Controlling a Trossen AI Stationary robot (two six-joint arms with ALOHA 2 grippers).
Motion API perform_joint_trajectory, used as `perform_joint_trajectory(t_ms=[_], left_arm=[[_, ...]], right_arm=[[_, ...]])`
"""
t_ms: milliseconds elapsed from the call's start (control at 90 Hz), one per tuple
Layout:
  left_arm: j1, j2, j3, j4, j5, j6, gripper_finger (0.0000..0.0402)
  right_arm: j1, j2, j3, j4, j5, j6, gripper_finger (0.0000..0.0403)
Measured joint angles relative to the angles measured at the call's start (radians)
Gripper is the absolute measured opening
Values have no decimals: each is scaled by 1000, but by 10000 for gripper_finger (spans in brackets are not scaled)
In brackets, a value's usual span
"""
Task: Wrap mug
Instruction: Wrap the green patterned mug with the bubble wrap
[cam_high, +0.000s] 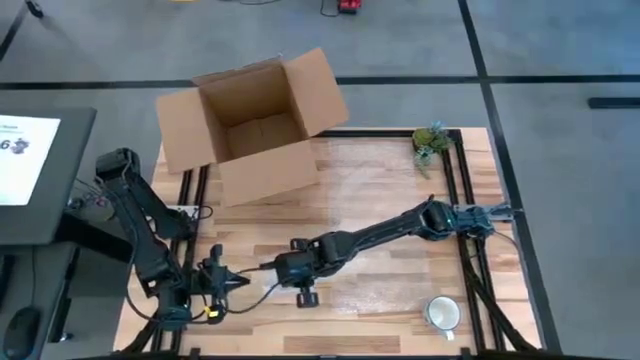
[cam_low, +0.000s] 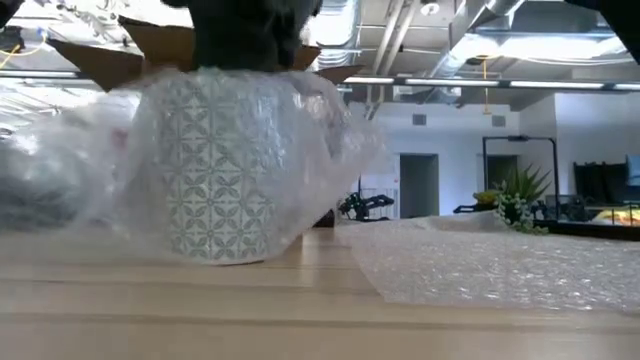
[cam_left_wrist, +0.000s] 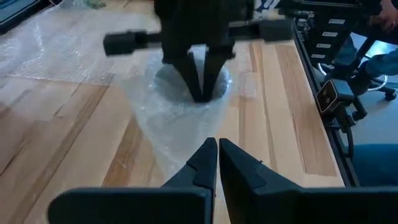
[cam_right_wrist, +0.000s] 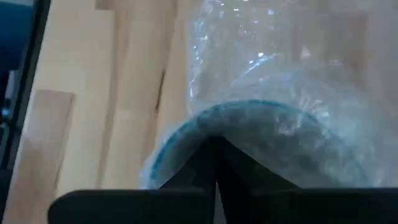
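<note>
Bubble-wrapped mug (cam_low: 215, 165) directly beneath right end effector (cam_left_wrist: 200, 78), pinching wrap

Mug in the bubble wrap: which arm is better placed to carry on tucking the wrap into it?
Right. The right gripper is already at the mug's mouth, shut on wrap. The left gripper is shut beside it, holding nothing.
</note>
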Motion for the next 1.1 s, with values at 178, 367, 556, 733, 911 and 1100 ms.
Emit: perform_joint_trajectory(t_ms=[178, 367, 556, 733, 911, 1100], left_arm=[[2, 0, 0, 1, 0, 0, 0], [2, 0, 0, 2, 0, 0, 0], [2, 0, 0, 3, 1, 0, 0], [2, 0, 0, 3, 1, 0, 0], [2, 0, 0, 2, 1, 0, 0], [2, 0, 0, 0, 2, 0, 0]], right_arm=[[-9, 3, -34, -10, -9, 12, 0], [-9, -21, 8, -65, -12, 4, 0], [-3, -68, 104, -210, -12, 3, 0], [5, -82, 173, -285, -12, 1, 0], [10, -85, 198, -118, -12, -43, 0], [-5, -30, 190, -146, -7, -45, 0]])
